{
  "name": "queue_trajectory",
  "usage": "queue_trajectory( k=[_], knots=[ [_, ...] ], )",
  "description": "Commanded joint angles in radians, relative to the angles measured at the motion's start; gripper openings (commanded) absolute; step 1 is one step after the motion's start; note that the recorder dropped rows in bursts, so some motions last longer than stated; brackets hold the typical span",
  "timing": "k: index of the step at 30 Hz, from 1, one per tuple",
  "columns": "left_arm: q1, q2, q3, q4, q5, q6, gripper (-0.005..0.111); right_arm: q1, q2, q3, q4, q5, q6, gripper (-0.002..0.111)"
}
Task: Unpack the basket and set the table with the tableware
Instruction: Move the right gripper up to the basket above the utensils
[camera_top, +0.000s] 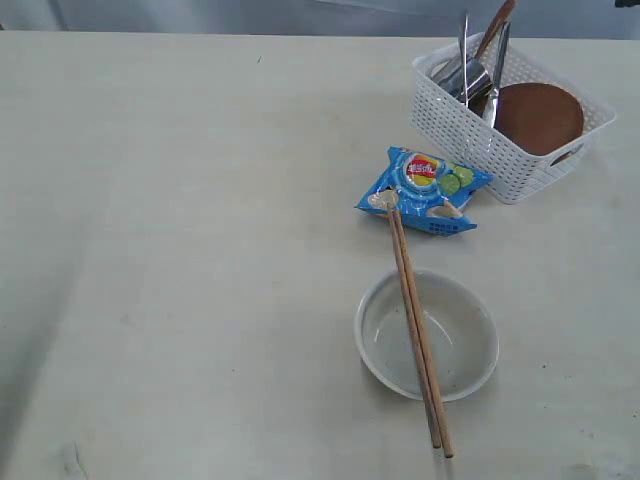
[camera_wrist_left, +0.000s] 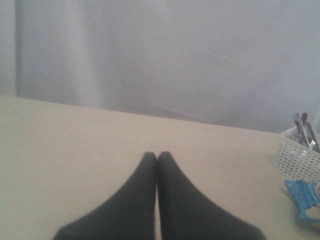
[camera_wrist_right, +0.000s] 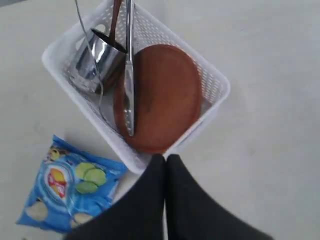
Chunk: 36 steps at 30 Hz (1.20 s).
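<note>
at the table's (camera_top: 180, 250) far right corner the white basket (camera_top: 462, 135) holds the brown plate (camera_top: 540, 118), the steel cup (camera_top: 468, 78), a knife (camera_wrist_right: 129, 75) and a spoon (camera_top: 497, 28). just beside it lies a blue snack bag (camera_top: 425, 190). nearer the camera stands the white bowl (camera_top: 378, 350), with the chopsticks (camera_top: 415, 320) laid across it, their tips reaching the bag. both the left gripper (camera_wrist_left: 158, 156) and the right gripper (camera_wrist_right: 166, 159) are closed, holding nothing.
</note>
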Motion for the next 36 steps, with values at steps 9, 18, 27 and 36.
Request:
queue_trajectory(
  k=[9, 18, 27, 36],
  knots=[
    [-0.003, -0.001, 0.002, 0.010, 0.001, 0.006, 0.000, -0.048, 0.563, -0.357, 0.519, -0.073, -0.424, 0.042],
    [-0.003, -0.001, 0.002, 0.010, 0.001, 0.006, 0.000, 0.004, 0.813, -0.612, 0.520, -0.066, -0.362, 0.042],
    [-0.003, -0.001, 0.002, 0.010, -0.001, 0.006, 0.000, 0.010, 0.882, -0.676, 0.512, -0.068, -0.305, 0.042],
    [-0.003, -0.001, 0.002, 0.010, -0.001, 0.006, 0.000, 0.010, 0.845, -0.678, 0.380, 0.016, -0.259, 0.042]
  ],
)
